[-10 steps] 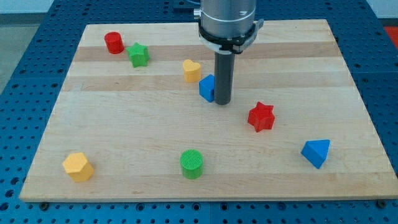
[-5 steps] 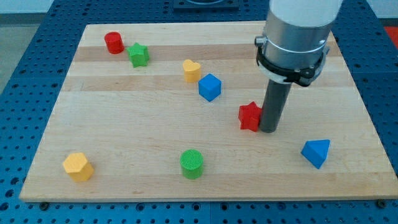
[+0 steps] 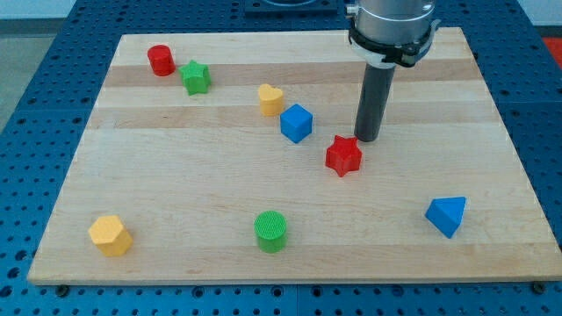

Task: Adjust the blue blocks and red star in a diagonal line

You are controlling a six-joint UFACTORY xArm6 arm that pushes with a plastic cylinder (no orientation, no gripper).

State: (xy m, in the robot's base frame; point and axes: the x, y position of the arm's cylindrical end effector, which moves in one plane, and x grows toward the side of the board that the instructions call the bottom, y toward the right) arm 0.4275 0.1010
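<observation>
- blue cube (image 3: 297, 123) sits mid-surface (image 3: 176, 175), nearer the far edge
- red star (image 3: 343, 156) just right of it, a bit nearer
- my tip (image 3: 366, 140) right beside the star's far-right side; no claw here
- blue triangular block (image 3: 446, 215) near the near-right corner
</observation>
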